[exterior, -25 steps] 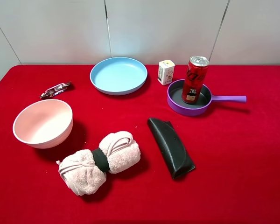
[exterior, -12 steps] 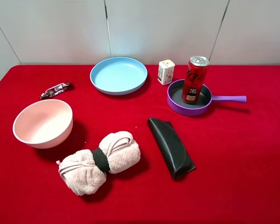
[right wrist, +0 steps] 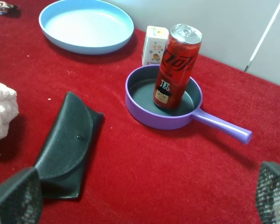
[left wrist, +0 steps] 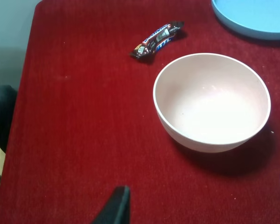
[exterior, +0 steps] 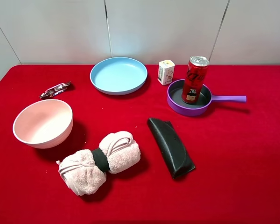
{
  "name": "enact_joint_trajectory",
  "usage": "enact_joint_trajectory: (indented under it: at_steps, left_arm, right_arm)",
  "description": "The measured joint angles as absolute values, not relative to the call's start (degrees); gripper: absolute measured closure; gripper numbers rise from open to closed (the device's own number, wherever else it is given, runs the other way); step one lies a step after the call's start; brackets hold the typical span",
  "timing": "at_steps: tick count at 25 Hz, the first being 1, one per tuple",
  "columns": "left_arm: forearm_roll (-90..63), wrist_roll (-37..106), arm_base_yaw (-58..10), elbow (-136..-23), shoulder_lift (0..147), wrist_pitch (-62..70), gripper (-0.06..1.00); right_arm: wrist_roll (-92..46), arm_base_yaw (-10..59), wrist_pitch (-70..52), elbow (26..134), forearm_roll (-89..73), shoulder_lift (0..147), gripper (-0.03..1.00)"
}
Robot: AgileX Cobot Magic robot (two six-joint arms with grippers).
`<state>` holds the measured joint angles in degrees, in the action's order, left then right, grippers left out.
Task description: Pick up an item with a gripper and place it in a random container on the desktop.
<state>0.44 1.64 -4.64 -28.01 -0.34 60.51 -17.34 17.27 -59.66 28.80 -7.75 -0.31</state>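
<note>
The red drink can stands upright inside the purple pan at the back right of the red desktop; the pan's handle points right. Neither gripper shows in the exterior high view. In the right wrist view the can and pan lie ahead of my right gripper, which is open wide, empty and well back from them. In the left wrist view only one fingertip of the left gripper shows, over bare cloth.
A blue plate and a small carton sit at the back. A pink bowl and a candy bar are on the left. A rolled towel and a black case lie in front.
</note>
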Motion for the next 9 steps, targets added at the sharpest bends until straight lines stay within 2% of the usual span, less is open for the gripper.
enact_joint_trajectory:
  at_steps: [9]
  left_arm:
    - [0.44, 1.64, -4.64, -28.01, -0.34, 60.51, -0.05]
  right_arm:
    - [-17.34, 17.27, -59.64, 28.73, -7.75, -0.31, 0.27]
